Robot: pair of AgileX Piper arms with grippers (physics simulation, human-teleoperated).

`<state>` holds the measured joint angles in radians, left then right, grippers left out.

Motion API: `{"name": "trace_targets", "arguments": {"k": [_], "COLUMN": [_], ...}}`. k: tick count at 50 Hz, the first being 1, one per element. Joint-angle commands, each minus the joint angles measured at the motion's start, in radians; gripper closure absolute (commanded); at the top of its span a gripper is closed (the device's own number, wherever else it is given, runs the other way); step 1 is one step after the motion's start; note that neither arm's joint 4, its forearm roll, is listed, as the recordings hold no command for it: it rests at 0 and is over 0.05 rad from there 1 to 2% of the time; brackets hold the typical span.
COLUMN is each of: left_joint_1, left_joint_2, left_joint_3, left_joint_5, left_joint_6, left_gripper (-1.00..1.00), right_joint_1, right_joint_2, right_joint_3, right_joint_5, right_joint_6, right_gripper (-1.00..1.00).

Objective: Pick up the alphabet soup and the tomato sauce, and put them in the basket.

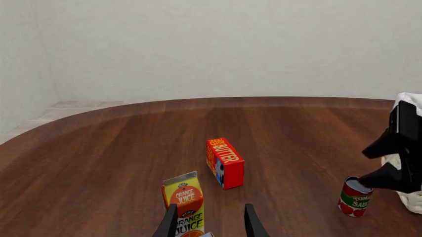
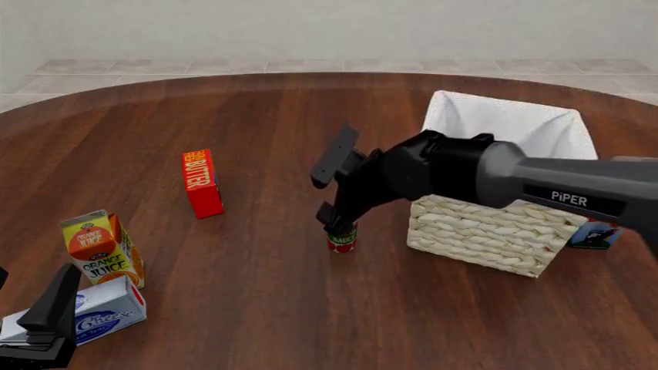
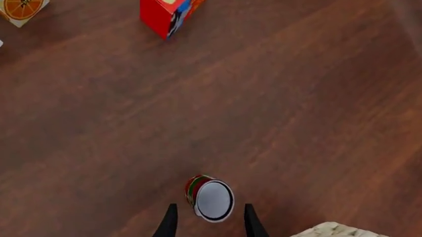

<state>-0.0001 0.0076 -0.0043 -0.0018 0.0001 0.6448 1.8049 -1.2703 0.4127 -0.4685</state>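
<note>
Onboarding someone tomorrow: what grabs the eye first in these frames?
The big dark right arm reaching across mid-table, its gripper open just above the small red-and-green tomato sauce can, fingers either side of the silver top. Right beside it sits the large wicker basket with white lining. At near left, an orange juice carton stands by the left gripper, also open.

You work over a round, dark reddish wooden table (image 2: 246, 293) with visible grain, spreading ahead of and beneath both claws. Beyond its far curved edge lies a pale tiled floor (image 2: 134, 68), then a plain off-white wall (image 1: 218, 44). Light is soft and even.
</note>
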Motion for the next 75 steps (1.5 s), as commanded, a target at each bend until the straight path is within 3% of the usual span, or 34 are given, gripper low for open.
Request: {"name": "trace_targets", "arguments": {"k": [1, 75], "left_joint_1": [0.000, 0.000], "left_joint_2": [0.000, 0.000], "left_joint_3": [0.000, 0.000], "left_joint_5": [0.000, 0.000], "left_joint_6": [0.000, 0.000], "left_gripper": [-1.00, -1.00], "right_joint_1": [-0.005, -0.039], "right_joint_2": [0.027, 0.093], "right_joint_3": [0.002, 0.026], "right_joint_5": [-0.012, -0.059], "right_joint_6": [-0.001, -0.005], "right_gripper": [-1.00, -1.00]}}
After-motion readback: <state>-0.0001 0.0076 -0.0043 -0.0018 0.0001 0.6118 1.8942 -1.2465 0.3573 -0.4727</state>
